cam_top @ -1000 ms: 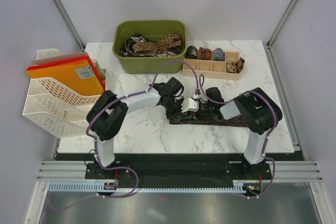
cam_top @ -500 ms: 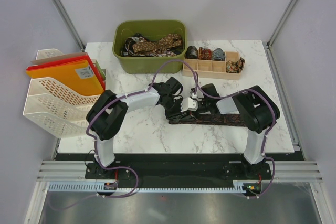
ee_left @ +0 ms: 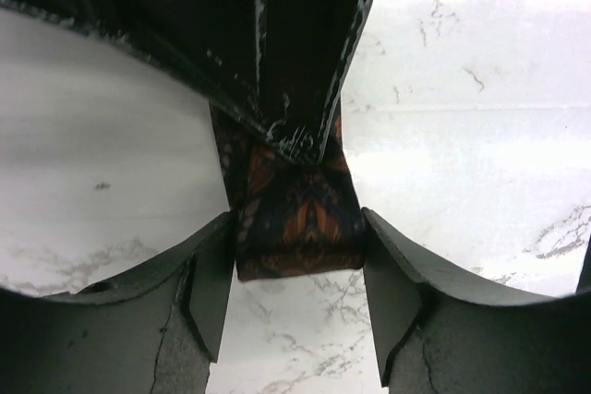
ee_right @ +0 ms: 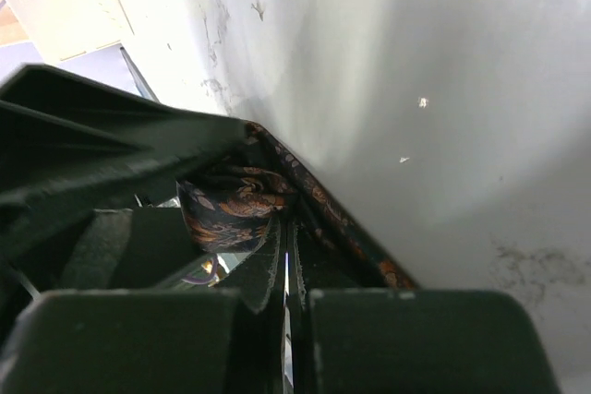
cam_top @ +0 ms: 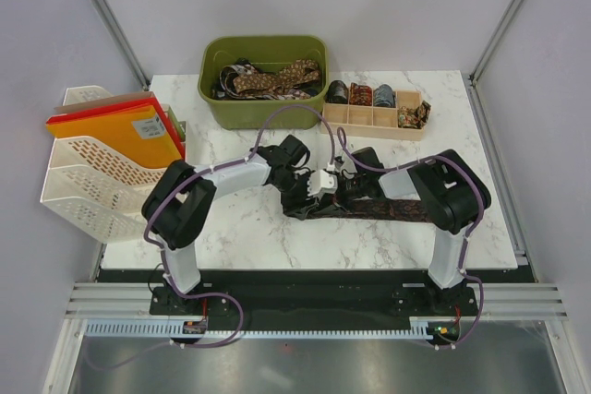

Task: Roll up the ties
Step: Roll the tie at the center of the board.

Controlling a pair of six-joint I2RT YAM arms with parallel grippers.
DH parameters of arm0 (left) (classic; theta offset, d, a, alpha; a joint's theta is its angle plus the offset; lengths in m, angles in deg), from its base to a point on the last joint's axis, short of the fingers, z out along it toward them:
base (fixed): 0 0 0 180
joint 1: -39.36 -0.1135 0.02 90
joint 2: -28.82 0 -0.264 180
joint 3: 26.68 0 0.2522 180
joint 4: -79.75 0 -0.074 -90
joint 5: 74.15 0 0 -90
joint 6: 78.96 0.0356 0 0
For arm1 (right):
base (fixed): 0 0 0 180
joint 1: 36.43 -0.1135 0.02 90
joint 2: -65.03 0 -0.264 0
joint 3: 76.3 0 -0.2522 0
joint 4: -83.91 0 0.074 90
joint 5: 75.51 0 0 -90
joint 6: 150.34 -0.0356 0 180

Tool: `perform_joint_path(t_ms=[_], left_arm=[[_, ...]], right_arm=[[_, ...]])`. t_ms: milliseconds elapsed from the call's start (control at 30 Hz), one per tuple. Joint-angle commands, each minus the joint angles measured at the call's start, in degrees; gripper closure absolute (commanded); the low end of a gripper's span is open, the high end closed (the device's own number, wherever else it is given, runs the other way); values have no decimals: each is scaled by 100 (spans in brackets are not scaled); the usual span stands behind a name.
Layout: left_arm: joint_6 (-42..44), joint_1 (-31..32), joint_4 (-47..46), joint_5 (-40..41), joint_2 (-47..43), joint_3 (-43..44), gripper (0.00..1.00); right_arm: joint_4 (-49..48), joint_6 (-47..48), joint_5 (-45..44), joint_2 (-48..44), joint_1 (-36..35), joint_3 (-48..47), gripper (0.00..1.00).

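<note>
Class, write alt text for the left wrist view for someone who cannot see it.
A dark patterned tie end lies on white marble between the open fingers of the left gripper; the right gripper, shut, meets it higher up.

No text, brand, number or sign can be read in any view. The only label in sight is a pale sticker [cam_top: 148, 126] on the orange folder [cam_top: 111, 143] in the white rack [cam_top: 78, 193]. Its print is too small to make out from the top view.
</note>
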Motion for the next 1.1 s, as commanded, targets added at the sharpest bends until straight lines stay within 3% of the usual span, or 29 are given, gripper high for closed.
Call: perform_joint_path(t_ms=[0, 233, 367, 833, 1067], left_arm=[[167, -142, 93, -1, -432, -127, 35], [360, -230, -91, -62, -644, -435, 26], [395, -222, -179, -264, -486, -356, 26], [299, -151, -268, -502, -424, -13, 51], [105, 86, -390, -537, -231, 136, 54]], right_arm=[[545, 359, -761, 187, -2, -6, 100], [615, 385, -796, 213, -2, -85, 100], [624, 385, -752, 266, -2, -102, 100], [203, 130, -532, 459, -116, -199, 100], [-79, -45, -427, 460, -142, -164, 100]])
